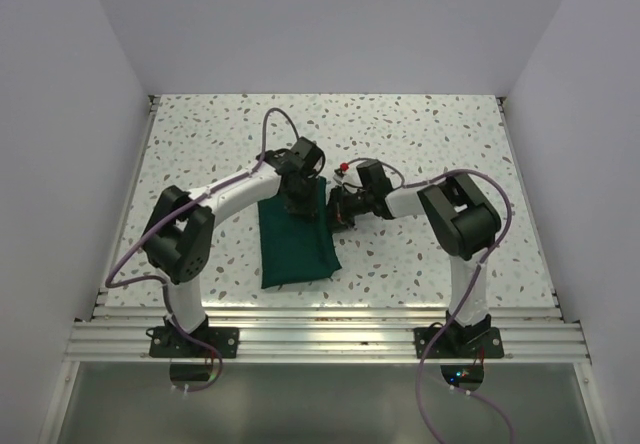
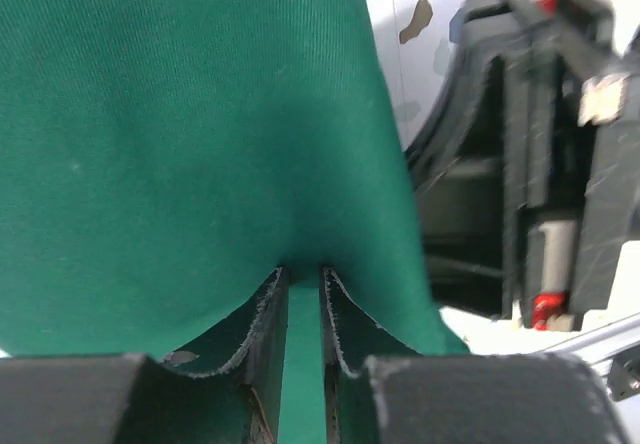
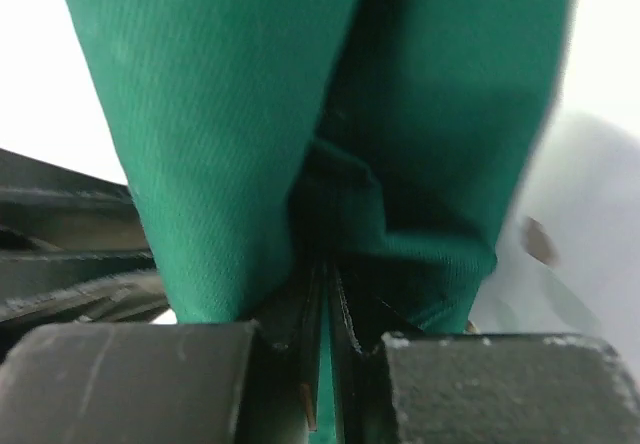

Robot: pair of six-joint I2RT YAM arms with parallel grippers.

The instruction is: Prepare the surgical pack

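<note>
The surgical pack is a dark green folded cloth bundle (image 1: 294, 240) lying mid-table between the arms. My left gripper (image 1: 300, 202) is slightly open over it; in the left wrist view the cloth (image 2: 190, 134) fills the frame and a strip of it shows between the jaws at my left gripper (image 2: 303, 294). My right gripper (image 1: 335, 211) is shut on the middle of the bundle's right edge; the right wrist view shows green folds (image 3: 230, 114) bunched between the nearly closed jaws at my right gripper (image 3: 325, 284). Scissors and gauze are hidden.
The speckled white tabletop (image 1: 420, 144) is walled by white panels at the back and sides. An aluminium rail (image 1: 330, 339) runs along the near edge. Purple cables loop over both arms. The right gripper's black body (image 2: 540, 154) sits close beside the left one.
</note>
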